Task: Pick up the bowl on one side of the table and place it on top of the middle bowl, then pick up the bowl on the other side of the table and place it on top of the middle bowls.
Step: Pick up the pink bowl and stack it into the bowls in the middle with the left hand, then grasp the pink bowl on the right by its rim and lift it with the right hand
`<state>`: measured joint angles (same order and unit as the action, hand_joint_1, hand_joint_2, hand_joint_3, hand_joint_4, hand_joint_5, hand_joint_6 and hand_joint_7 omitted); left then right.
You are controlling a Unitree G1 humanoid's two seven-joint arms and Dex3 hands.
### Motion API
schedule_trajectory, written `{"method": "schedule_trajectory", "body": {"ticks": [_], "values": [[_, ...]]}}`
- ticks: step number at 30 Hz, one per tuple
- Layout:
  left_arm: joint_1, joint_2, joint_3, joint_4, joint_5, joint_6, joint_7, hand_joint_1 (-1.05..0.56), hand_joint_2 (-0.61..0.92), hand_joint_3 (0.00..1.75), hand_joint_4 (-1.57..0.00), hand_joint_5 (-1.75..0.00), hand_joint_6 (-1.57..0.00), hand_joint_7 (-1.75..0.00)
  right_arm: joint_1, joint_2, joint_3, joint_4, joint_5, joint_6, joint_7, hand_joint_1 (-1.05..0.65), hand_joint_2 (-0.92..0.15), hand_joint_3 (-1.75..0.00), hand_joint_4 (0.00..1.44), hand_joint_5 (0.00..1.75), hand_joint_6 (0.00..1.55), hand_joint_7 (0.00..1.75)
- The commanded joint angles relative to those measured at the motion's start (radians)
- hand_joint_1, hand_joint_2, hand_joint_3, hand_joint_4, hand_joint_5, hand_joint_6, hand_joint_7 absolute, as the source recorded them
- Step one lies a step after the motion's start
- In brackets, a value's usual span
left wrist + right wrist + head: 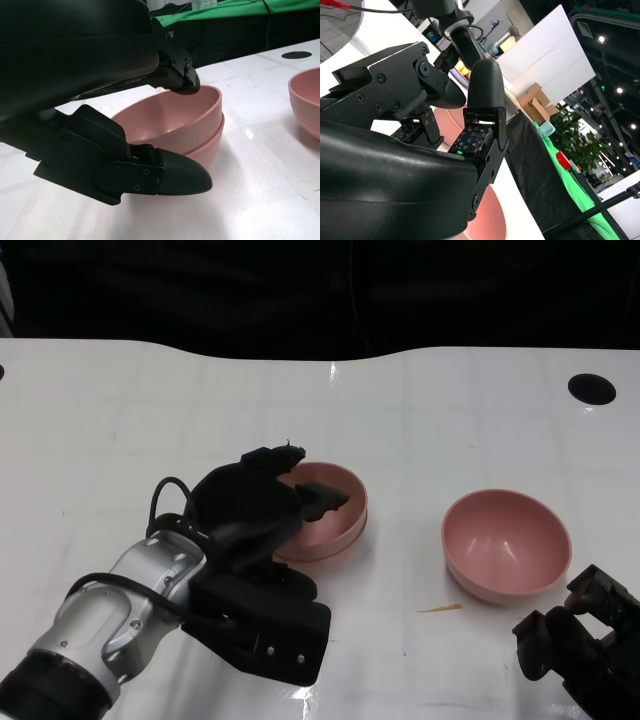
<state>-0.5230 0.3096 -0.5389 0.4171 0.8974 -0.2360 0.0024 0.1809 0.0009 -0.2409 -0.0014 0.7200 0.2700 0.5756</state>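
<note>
left hand (270, 502) on stacked bowls' (335, 525) rim | right bowl (506, 544) apart

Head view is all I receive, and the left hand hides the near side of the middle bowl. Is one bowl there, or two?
Observer: Two. The left wrist view shows an upper bowl nested in a lower bowl.
Operator: Does the left hand grip it?
Observer: One finger lies on the upper rim, the thumb is low beside the stack; a grip I cannot confirm.
Operator: And the right hand?
Observer: Its fingers are nearly shut, with nothing between them.
</note>
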Motion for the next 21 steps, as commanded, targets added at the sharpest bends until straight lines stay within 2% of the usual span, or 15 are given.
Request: {"method": "schedule_trajectory", "body": {"ticks": [1,7,11,16,17,18,19,21], "values": [[0.012,0.014,0.001,-0.008,0.009,0.009,0.036,-1.05,0.92,0.55,0.00,0.00,-0.27,0.00,0.006,-0.017,-0.008,-0.012,-0.001,-0.002,0.000,-0.03,-0.62,-1.01,0.89,1.65,0.93,1.16],[0.030,0.014,0.008,-0.029,0.002,0.021,0.050,-1.03,0.92,0.52,0.00,0.00,-0.28,-0.01,0.002,-0.020,-0.011,0.001,0.002,-0.007,0.015,-0.03,-0.61,-1.02,0.88,1.64,0.93,1.16],[0.062,0.018,0.024,-0.078,0.001,0.032,0.078,-0.92,0.92,0.39,0.00,0.00,-0.32,-0.01,0.003,-0.017,-0.011,0.001,-0.005,-0.017,0.016,-0.03,-0.61,-1.02,0.88,1.65,0.93,1.15],[0.069,0.019,0.025,-0.091,0.003,0.040,0.076,-0.90,0.92,0.36,0.00,0.00,-0.32,-0.01,0.002,-0.017,-0.010,0.002,-0.005,-0.018,0.016,-0.03,-0.61,-1.01,0.88,1.66,0.93,1.15],[0.122,0.019,0.070,-0.155,-0.011,0.014,0.182,-0.90,0.92,0.36,0.00,0.00,-0.32,-0.01,0.002,-0.019,-0.011,-0.002,-0.003,-0.009,0.007,-0.03,-0.61,-1.01,0.88,1.66,0.93,1.15],[0.162,0.018,0.105,-0.204,-0.021,-0.007,0.262,-0.45,0.88,0.22,-0.31,-0.09,-0.54,-0.05,0.001,-0.020,-0.012,-0.005,-0.002,-0.002,0.001,-0.03,-0.61,-1.00,0.88,1.65,0.95,1.14],[0.191,0.018,0.128,-0.236,-0.026,-0.021,0.318,-0.29,0.90,0.13,-0.44,-0.09,-0.63,-0.04,0.001,-0.021,-0.012,-0.008,-0.001,0.003,-0.004,-0.03,-0.62,-0.99,0.89,1.65,0.95,1.13],[0.209,0.017,0.142,-0.255,-0.025,-0.031,0.355,-0.16,0.91,0.05,-0.54,-0.08,-0.71,-0.02,0.001,-0.022,-0.012,-0.009,0.000,0.006,-0.006,-0.03,-0.62,-0.98,0.89,1.65,0.96,1.13]]}}
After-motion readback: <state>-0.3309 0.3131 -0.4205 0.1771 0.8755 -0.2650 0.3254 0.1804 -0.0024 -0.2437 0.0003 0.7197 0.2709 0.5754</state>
